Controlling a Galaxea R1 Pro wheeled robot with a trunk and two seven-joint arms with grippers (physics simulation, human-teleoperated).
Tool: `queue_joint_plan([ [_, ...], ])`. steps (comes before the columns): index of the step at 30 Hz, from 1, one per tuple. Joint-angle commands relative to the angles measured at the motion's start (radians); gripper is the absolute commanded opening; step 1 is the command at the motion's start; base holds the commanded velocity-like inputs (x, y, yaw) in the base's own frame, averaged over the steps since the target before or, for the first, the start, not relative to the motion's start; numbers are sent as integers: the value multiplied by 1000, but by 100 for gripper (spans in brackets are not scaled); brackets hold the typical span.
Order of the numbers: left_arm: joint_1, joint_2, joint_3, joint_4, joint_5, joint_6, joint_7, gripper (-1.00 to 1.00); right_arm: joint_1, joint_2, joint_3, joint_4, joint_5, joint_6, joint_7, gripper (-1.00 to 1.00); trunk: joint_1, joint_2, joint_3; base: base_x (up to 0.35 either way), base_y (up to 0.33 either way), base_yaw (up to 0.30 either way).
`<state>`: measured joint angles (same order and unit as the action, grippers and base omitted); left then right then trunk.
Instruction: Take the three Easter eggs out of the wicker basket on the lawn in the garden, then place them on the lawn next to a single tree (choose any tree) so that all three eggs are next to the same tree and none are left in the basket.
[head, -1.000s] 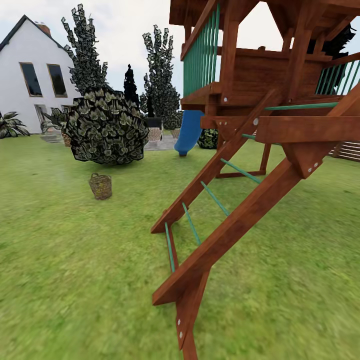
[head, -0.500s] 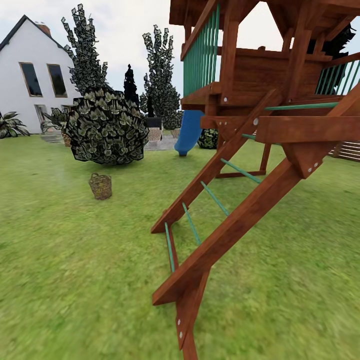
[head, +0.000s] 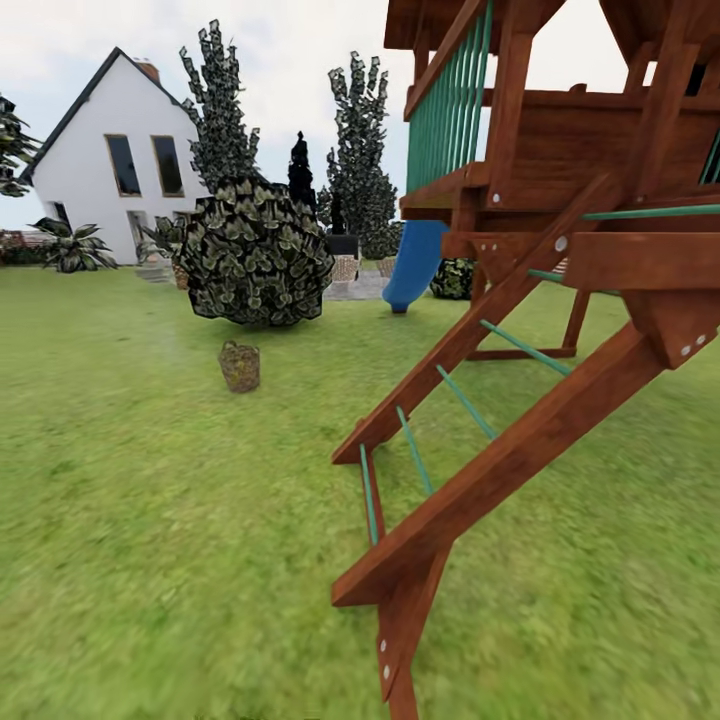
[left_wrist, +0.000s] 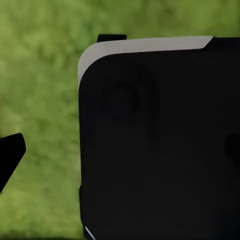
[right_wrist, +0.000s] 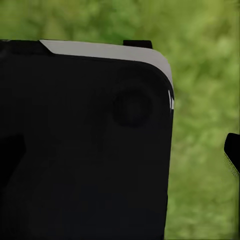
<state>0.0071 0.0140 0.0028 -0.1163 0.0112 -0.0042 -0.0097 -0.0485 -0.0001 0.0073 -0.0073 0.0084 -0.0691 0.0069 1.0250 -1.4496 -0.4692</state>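
The wicker basket (head: 240, 367) stands upright on the lawn (head: 150, 520), some way ahead and to the left, just in front of a round bush. The Easter eggs are hidden, since the basket's inside cannot be made out from here. The tree is only partly in view, at the far left edge of the head picture. In the left wrist view a dark fingertip (left_wrist: 11, 156) hangs over grass beside the robot's black body (left_wrist: 160, 145). The right wrist view has another dark fingertip (right_wrist: 233, 150) over grass beside the same kind of black panel (right_wrist: 85, 145). Neither view lets me judge the jaws.
A wooden playset (head: 560, 200) with a slanted ladder (head: 450, 470) and a blue slide (head: 415, 265) fills the right side, close ahead. A round leafy bush (head: 255, 250) sits behind the basket. Narrow dark conifers (head: 360, 150) and a white house (head: 115, 160) stand farther back.
The whole head picture has shifted to the right in the last half second, so the camera has turned left. Basket, bush and playset keep their places relative to each other.
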Motion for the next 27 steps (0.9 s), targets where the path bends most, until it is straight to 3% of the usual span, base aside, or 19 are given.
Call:
queue_joint_plan([
  [1,1,0,0,-2,1,0,-1,100,-1,0,0,1,1,-4,1,100,0,0,-1,0,0,295],
  [27,1,-3,-1,-1,1,0,-1,100,-1,1,0,3,-1,-3,-2,100,0,0,-6,0,0,293],
])
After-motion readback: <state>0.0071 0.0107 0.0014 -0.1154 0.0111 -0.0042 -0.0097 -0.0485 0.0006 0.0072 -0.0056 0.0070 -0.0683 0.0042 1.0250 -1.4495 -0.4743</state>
